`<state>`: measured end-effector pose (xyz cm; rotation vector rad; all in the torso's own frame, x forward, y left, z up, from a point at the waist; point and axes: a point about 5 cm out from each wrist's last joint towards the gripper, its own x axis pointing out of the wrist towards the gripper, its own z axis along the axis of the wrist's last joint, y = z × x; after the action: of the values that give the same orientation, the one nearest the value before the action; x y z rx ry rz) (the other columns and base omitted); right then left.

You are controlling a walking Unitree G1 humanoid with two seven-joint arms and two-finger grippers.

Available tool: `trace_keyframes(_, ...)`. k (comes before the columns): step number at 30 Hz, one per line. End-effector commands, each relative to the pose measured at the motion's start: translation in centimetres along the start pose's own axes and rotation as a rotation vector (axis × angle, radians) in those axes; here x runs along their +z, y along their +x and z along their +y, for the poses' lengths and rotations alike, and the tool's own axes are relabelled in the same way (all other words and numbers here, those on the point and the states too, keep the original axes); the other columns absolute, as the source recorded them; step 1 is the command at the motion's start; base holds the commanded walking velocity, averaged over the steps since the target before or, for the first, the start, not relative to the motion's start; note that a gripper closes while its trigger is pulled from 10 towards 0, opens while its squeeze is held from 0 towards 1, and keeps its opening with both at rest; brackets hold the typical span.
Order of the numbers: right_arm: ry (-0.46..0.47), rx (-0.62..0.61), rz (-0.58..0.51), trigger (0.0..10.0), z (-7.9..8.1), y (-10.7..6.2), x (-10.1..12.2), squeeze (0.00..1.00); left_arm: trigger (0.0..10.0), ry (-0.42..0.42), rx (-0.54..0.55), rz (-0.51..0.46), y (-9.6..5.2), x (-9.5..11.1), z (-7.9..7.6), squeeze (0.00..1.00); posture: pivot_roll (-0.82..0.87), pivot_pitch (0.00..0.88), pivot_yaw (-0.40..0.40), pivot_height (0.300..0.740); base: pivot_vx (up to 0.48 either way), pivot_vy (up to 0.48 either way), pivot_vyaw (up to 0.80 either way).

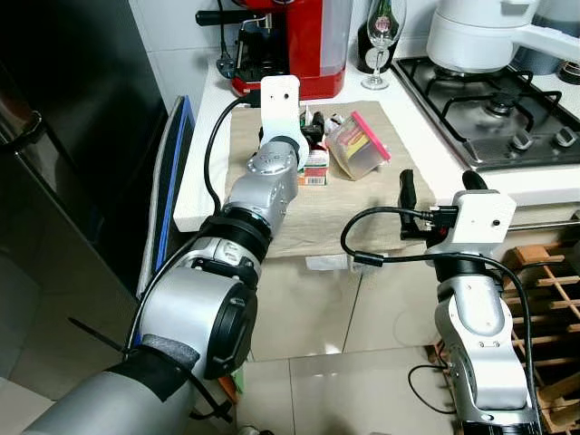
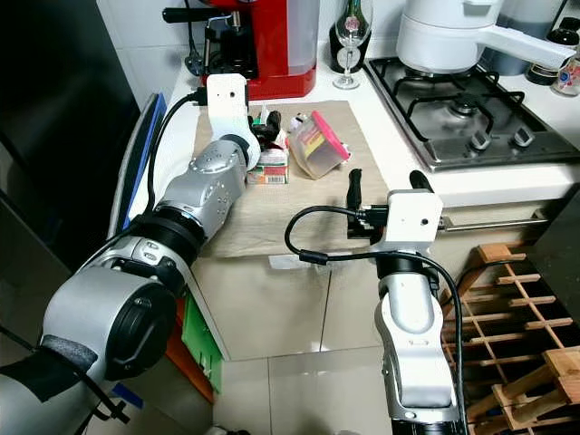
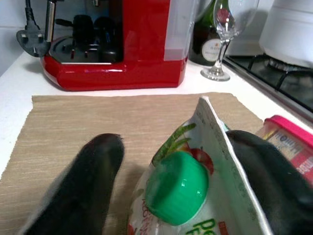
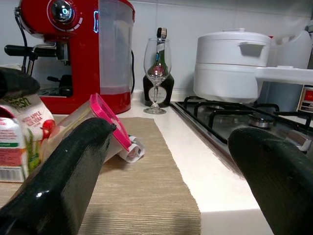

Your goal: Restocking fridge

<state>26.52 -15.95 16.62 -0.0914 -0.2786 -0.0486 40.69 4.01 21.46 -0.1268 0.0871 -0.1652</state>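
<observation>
On the beige mat (image 1: 362, 204) at the worktop's (image 1: 426, 145) near edge, left hand (image 3: 171, 196) is out over a juice carton with a green cap (image 3: 177, 194). Fingers (image 3: 83, 186) stand one on each side of the carton top, spread wide; contact not confirmed. Judged: lined up to take the carton by its gabled top for the fridge.

Right hand (image 4: 166, 171) hovers at the worktop's front edge, fingers wide apart, holding nothing. Probably parked clear of the left arm.

Surroundings: plastic tub with pink lid (image 1: 360, 145) lies tipped on its side just beside the carton; a crumpled wrapper (image 4: 128, 151) against it. Red coffee machine (image 1: 294, 41) behind the mat, wine glass (image 1: 381, 41) and dark bottle (image 4: 159, 73) beyond, hob (image 1: 494, 113) with white pot (image 1: 476, 32) to the right. Dark fridge door (image 1: 63, 136) stands to the left.

Tub is the nearest obstruction to the outer finger.
</observation>
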Motion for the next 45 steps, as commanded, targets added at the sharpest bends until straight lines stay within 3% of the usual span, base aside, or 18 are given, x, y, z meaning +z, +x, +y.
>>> trace_keyframes(1, 0.004, -0.003, -0.009, 10.0, 0.1, -0.1, 0.4, 0.00, 0.0, 0.014, -0.029, 0.009, 0.1, -0.1, -0.3, 0.00, -0.25, 0.011, 0.120, 0.740, 0.000, 0.000, 0.00)
trace_keyframes(18, 0.002, 0.006, -0.007, 10.0, 0.2, 0.4, 0.2, 0.00, 0.0, -0.072, -0.043, -0.009, -0.2, -0.4, -0.6, 0.00, -0.23, 0.000, 0.103, 0.740, 0.000, 0.000, 0.00)
trace_keyframes(22, 0.000, 0.017, -0.008, 10.0, 0.2, 0.7, 0.1, 0.00, 0.0, -0.078, -0.114, -0.016, -0.4, -0.8, -1.2, 0.00, -0.23, 0.000, 0.092, 0.740, 0.000, 0.000, 0.00)
trace_keyframes(28, 0.001, 0.028, -0.011, 10.0, 0.3, 1.2, 0.0, 0.00, 0.0, -0.078, -0.136, -0.050, -0.5, -0.5, -1.3, 0.00, -0.22, 0.000, 0.078, 0.740, 0.000, 0.000, 0.00)
trace_keyframes(32, 0.009, 0.029, -0.011, 10.0, 0.3, 1.6, 0.0, 0.00, 0.0, -0.026, -0.116, -0.106, -0.6, 0.3, -0.8, 0.00, -0.21, 0.000, 0.072, 0.740, 0.000, 0.000, 0.00)
trace_keyframes(36, 0.012, 0.034, -0.015, 10.0, 0.4, 2.1, -0.2, 0.00, 0.0, 0.110, -0.014, -0.233, -0.9, 2.6, 1.0, 0.00, -0.20, 0.000, 0.068, 0.740, 0.000, 0.000, 0.00)
trace_keyframes(39, 0.012, 0.034, -0.019, 10.0, 0.4, 2.3, -0.3, 0.00, 0.0, 0.106, 0.017, -0.277, -1.1, 3.5, 1.9, 0.00, -0.19, 0.000, 0.068, 0.740, 0.000, 0.000, 0.00)
trace_keyframes(40, 0.012, 0.035, -0.026, 10.0, 0.5, 2.4, -0.2, 0.00, 3.3, 0.101, 0.013, -0.336, -1.6, 4.4, 2.5, 0.00, -0.19, 0.000, 0.069, 0.740, 0.000, 0.000, 0.00)
trace_keyframes(42, 0.012, 0.036, -0.031, 10.0, 0.5, 2.5, -0.1, 0.00, 3.3, 0.102, 0.001, -0.371, -1.9, 4.8, 2.8, 0.00, -0.19, 0.000, 0.069, 0.740, 0.000, 0.000, 0.00)
trace_keyframes(43, 0.011, 0.034, -0.035, 10.0, 0.4, 2.4, -0.1, 0.00, 10.0, 0.072, -0.014, -0.432, -2.5, 5.5, 3.1, 0.00, -0.19, 0.000, 0.071, 0.740, 0.000, 0.000, 0.00)
trace_keyframes(44, 0.011, 0.034, -0.035, 10.0, 0.4, 2.4, -0.1, 0.00, 10.0, 0.072, -0.014, -0.432, -2.5, 5.5, 3.1, 0.00, -0.19, 0.000, 0.071, 0.740, 0.000, 0.000, 0.00)
trace_keyframes(45, 0.010, 0.029, -0.042, 10.0, 0.3, 2.4, 0.0, 0.00, 10.0, 0.051, -0.014, -0.504, -3.3, 6.2, 3.7, 0.00, -0.18, 0.000, 0.071, 0.740, 0.000, 0.000, 0.00)
